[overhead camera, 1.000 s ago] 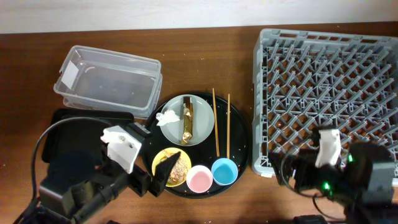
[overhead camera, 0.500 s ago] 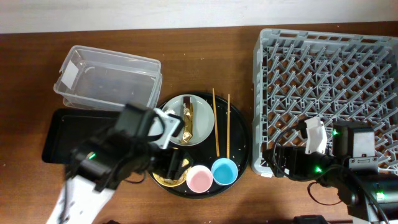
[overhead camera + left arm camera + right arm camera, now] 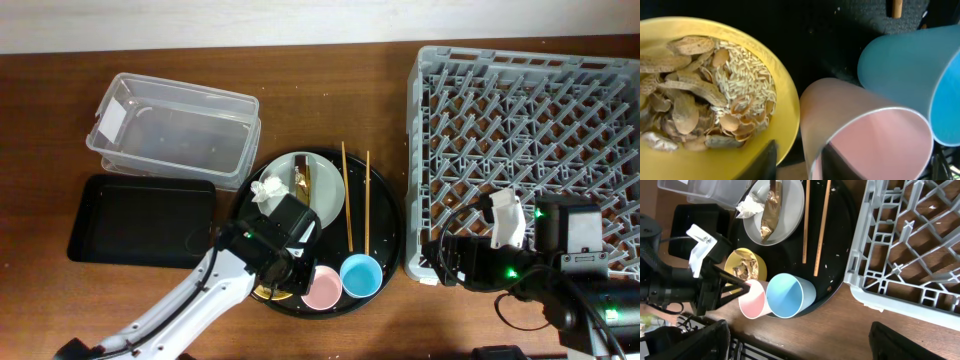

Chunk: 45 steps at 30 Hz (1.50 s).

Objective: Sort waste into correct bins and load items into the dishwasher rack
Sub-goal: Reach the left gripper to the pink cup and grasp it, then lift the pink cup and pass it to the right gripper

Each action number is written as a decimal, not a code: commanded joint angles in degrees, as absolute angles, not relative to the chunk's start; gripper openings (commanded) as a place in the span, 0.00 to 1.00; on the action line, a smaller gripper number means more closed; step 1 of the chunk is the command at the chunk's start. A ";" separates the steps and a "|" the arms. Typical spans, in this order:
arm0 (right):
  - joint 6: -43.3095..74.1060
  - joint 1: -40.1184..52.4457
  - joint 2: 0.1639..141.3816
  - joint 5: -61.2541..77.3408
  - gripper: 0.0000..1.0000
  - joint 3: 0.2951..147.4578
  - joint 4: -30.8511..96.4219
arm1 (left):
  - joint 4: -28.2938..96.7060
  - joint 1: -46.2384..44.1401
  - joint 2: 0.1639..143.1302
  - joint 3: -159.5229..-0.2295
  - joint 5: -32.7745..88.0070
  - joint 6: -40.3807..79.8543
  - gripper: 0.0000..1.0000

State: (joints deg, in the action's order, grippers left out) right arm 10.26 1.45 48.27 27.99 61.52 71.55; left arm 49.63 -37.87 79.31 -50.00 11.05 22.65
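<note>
The pink cup [image 3: 321, 288] and blue cup [image 3: 360, 275] stand together at the front of the round black tray. My left gripper [image 3: 797, 162] is down at the pink cup [image 3: 865, 130], jaws narrow and straddling its wall, one finger inside, with a small gap showing outside. The yellow bowl [image 3: 785, 95] of food scraps [image 3: 705, 95] sits just beside it. The grey plate [image 3: 325, 195] carries the tissue [image 3: 267, 188] and wrapper [image 3: 301, 180]. Two chopsticks [image 3: 346, 195] lie to its right. My right gripper [image 3: 795, 345] hangs wide open and empty by the dishwasher rack [image 3: 530, 130].
The clear tub [image 3: 175, 130] stands at the back left, with the shallow black tray [image 3: 140, 220] in front of it. The round black tray [image 3: 385, 235] holds all the dishes. My right arm hovers over the rack's front left corner.
My left arm swung in over the yellow bowl and dropped to the pink cup while its jaws narrowed. My right arm shifted slightly a second ago and has stayed put since.
</note>
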 commanded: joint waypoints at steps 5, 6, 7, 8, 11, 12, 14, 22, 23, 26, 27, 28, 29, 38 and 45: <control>9.67 1.10 48.01 28.45 0.90 62.43 71.42 | 48.40 -38.13 79.81 -48.71 8.80 23.05 0.29; 9.67 1.10 48.01 28.45 0.90 62.43 71.40 | 48.16 -38.28 79.81 -48.56 8.32 23.07 0.29; 9.67 1.10 48.01 28.42 0.90 62.43 71.40 | 47.72 -38.63 79.81 -48.40 8.27 23.09 0.29; 9.67 1.10 48.01 28.45 0.90 62.43 71.42 | 47.00 -39.38 79.81 -48.25 8.29 23.11 0.29; 9.67 1.10 48.01 28.29 0.90 62.43 71.40 | 45.19 -42.46 79.81 -47.81 7.75 23.14 0.29; 9.67 1.10 48.01 28.25 0.90 62.43 71.40 | 44.97 -43.16 79.81 -47.81 7.11 23.11 0.29; 9.67 1.10 48.01 28.25 0.90 62.43 71.40 | 45.04 -43.92 79.81 -47.81 5.89 23.14 0.18; 9.67 1.10 48.01 28.27 0.90 62.43 71.40 | 52.62 -40.75 78.41 -52.73 5.76 24.01 0.01; 9.67 1.10 48.01 28.27 0.90 62.43 71.40 | 55.11 -39.29 77.47 -54.76 6.31 23.99 0.01; 9.67 1.10 48.01 28.32 0.89 62.43 71.40 | 58.92 -33.71 73.56 -60.62 12.88 21.12 0.00; 9.67 1.10 47.99 28.64 0.89 62.43 71.37 | 58.67 -31.05 71.83 -62.43 17.58 19.33 0.00; 9.65 1.10 47.99 29.63 0.88 62.43 71.26 | 58.24 -28.25 70.37 -63.90 22.09 17.80 0.00; 9.61 1.10 47.99 32.01 0.87 62.43 70.81 | 57.39 -24.75 69.06 -65.08 28.64 15.42 0.00; 11.97 8.23 48.01 59.37 0.84 62.43 50.83 | 54.50 -8.36 70.30 -65.71 82.78 2.92 0.00; 15.55 21.06 50.39 53.78 0.85 62.43 37.52 | 54.52 -8.49 70.39 -65.71 87.05 2.94 0.00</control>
